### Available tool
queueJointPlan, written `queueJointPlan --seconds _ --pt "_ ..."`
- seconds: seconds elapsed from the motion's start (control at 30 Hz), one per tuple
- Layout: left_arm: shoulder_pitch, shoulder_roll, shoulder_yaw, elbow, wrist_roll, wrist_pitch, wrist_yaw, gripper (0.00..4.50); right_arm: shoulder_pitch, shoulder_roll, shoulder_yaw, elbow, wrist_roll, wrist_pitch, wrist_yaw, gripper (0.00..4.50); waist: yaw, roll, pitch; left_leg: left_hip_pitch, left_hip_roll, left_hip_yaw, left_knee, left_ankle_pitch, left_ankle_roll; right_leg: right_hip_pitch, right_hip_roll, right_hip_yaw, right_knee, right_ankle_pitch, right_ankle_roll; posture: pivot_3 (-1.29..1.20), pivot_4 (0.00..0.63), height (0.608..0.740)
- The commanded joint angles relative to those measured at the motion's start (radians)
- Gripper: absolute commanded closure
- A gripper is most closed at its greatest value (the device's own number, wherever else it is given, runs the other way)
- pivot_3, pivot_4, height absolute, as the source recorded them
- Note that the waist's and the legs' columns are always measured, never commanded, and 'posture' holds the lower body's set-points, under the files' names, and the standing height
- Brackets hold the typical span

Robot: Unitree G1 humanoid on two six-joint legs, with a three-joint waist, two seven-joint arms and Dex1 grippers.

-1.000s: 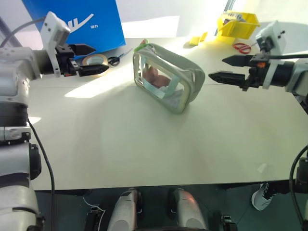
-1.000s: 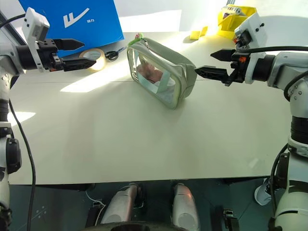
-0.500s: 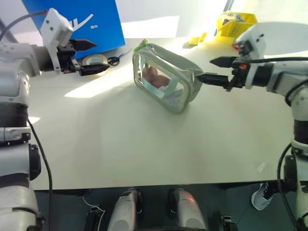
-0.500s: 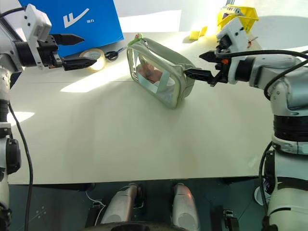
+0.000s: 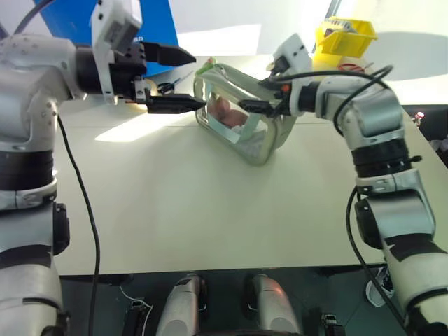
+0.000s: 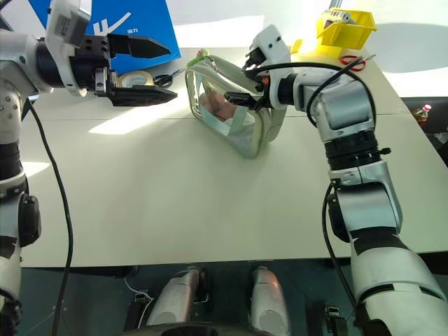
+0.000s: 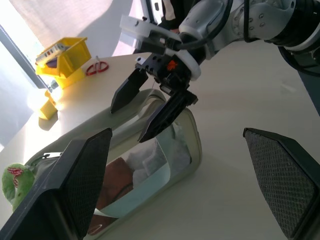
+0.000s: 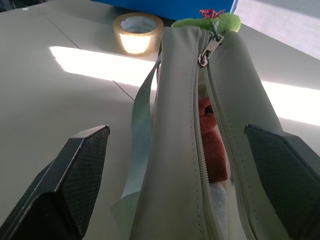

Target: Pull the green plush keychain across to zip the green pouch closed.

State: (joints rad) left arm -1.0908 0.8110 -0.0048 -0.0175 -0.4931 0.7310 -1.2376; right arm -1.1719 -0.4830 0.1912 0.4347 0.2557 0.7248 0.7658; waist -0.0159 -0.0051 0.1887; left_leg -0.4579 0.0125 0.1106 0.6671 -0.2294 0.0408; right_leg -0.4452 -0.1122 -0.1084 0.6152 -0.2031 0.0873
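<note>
Both grippers were spread wide, grasping nothing. The right gripper [image 6: 238,85] straddled the green pouch [image 5: 241,115] at its near end; its unzipped top ran lengthwise away to the green plush keychain [image 8: 212,21], nearer the left gripper [image 5: 183,77].

the two head views look forward and down from above the table [image 5: 210,210], side by side, sharing nearly the same scene: both arms, the green pouch [image 5: 241,112] mid-table, the far edge behind. the left wrist view looks along its own fingers, low and near, across the pouch toward the right gripper [image 7: 150,107] and the yellow bin [image 7: 62,55]. the right wrist view sits very close over the pouch top, looking along its zipper toward the green plush keychain [image 8: 212,21] and the tape roll [image 8: 138,25]. all four views share the pouch.
</note>
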Motion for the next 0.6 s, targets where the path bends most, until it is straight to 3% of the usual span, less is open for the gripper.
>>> queueJointPlan --seconds 0.03,0.13,0.2,0.23,0.27,0.3,0.37,0.6 --pt "0.006 0.031 0.028 -0.025 -0.008 -0.006 0.007 0.01 -0.049 0.017 0.012 0.032 -0.04 -0.058 0.038 0.0 -0.001 0.0 0.0 0.0 0.0 0.0 0.0 0.0 0.0 0.0 0.0 0.0 0.0 0.0 0.0 0.0 0.15 0.74" --pt "0.01 0.036 0.029 -0.019 -0.003 -0.012 0.017 0.0 -0.049 0.027 0.027 0.053 -0.064 -0.094 0.08 0.84 -0.001 0.0 0.0 0.0 0.0 0.0 0.0 0.0 0.0 0.0 0.0 0.0 0.0 0.0 0.0 0.0 0.15 0.74" --pt "0.013 0.037 0.029 -0.016 0.0 -0.016 0.021 0.0 -0.052 0.032 0.028 0.068 -0.074 -0.112 0.101 1.83 -0.001 0.0 0.0 0.0 0.0 0.0 0.0 0.0 0.0 0.001 0.0 0.0 0.0 0.0 0.0 0.0 0.15 0.74" --pt "0.017 0.04 0.031 -0.016 0.002 -0.019 0.023 0.0 -0.053 0.034 0.03 0.072 -0.077 -0.121 0.114 1.95 -0.001 0.0 0.0 0.001 0.0 0.0 0.0 0.0 0.0 0.001 0.0 0.0 0.0 0.0 0.0 0.0 0.15 0.74" --pt "0.018 0.043 0.032 -0.013 0.004 -0.02 0.026 0.0 -0.056 0.036 0.029 0.079 -0.08 -0.131 0.126 2.45 -0.001 0.0 0.0 0.001 0.0 0.0 0.0 0.0 0.0 0.001 0.0 0.0 0.0 0.0 0.0 0.0 0.15 0.74" --pt "0.02 0.046 0.035 -0.011 0.005 -0.02 0.029 0.0 -0.058 0.037 0.029 0.081 -0.084 -0.149 0.14 2.55 -0.002 0.0 0.0 0.002 0.0 0.0 0.0 0.0 0.0 0.001 0.0 0.0 0.0 0.0 0.0 0.0 0.15 0.74" --pt "0.024 0.056 0.038 0.003 0.012 -0.027 0.032 0.0 -0.06 0.035 0.032 0.08 -0.094 -0.229 0.189 3.36 -0.002 0.0 0.0 0.002 0.0 0.0 0.0 0.0 0.0 0.001 0.0 0.0 0.001 0.0 0.0 0.0 0.15 0.74" --pt "0.026 0.102 0.04 0.1 0.055 -0.096 0.023 0.0 -0.08 -0.011 0.021 0.102 -0.089 -0.427 0.447 3.36 -0.001 0.0 0.0 0.002 0.0 0.0 0.0 0.0 0.0 0.001 0.001 0.0 0.001 0.0 0.0 0.0 0.15 0.74"
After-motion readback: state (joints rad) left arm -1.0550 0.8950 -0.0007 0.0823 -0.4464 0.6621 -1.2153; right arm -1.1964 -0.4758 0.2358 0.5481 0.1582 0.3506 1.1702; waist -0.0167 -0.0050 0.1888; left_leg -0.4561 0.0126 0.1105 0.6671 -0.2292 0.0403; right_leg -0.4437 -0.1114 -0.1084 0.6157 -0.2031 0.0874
